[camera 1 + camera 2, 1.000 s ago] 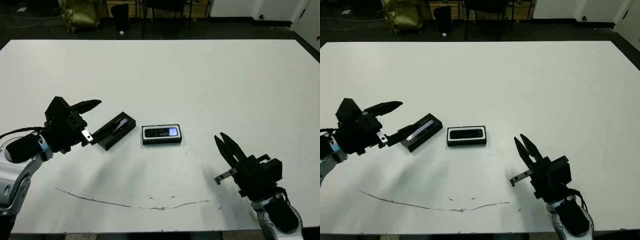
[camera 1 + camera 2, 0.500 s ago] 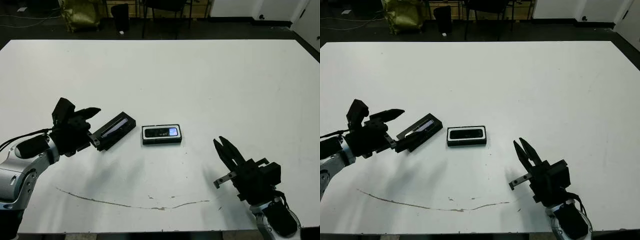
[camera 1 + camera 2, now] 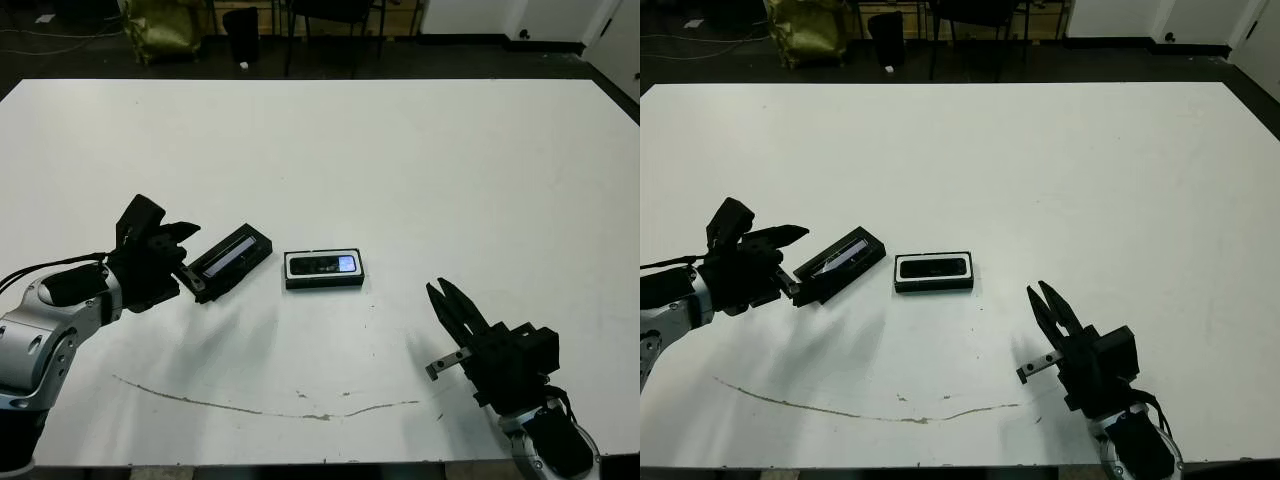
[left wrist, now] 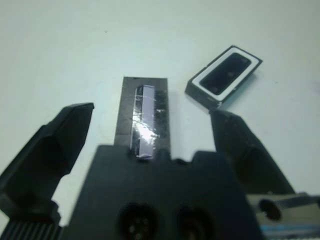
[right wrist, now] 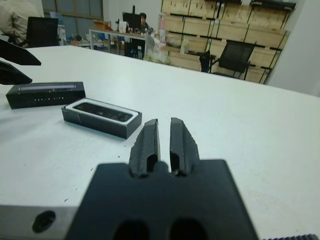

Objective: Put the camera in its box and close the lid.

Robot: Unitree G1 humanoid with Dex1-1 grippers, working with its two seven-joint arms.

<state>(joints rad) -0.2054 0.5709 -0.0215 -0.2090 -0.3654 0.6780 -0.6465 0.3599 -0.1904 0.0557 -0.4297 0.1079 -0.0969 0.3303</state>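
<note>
A: Quick one. Where's the camera (image 3: 322,265) sitting?

B: Already lying flat in the box (image 3: 324,271), white lining showing around it, near the middle of the table (image 3: 420,170). So that half looks done.

A: And the lid (image 3: 230,262)?

B: Lying on the table just to the left of the box, angled, not touching it, grey strip facing up. Not on the box yet.

A: Left gripper (image 4: 150,117)?

B: It's hovering at the near end of the lid, fingers (image 4: 60,137) spread wide, one on each side of it. In the wrist view the lid is running straight up the gap between them. Nothing gripped. I'd say it's lining up along the lid's length so it can pinch across the narrow sides.

A: Right gripper (image 3: 1045,300)?

B: It's parked low on the right, well apart from the box. Fingers (image 5: 146,142) are nearly together, only a thin slit between, holding nothing. Looks like it's just waiting out of the way.

A: Risk?

B: Lid is slim and glossy, so it could be slipping or skating when pinched. It'll also need turning to match the box before it goes on.
</note>
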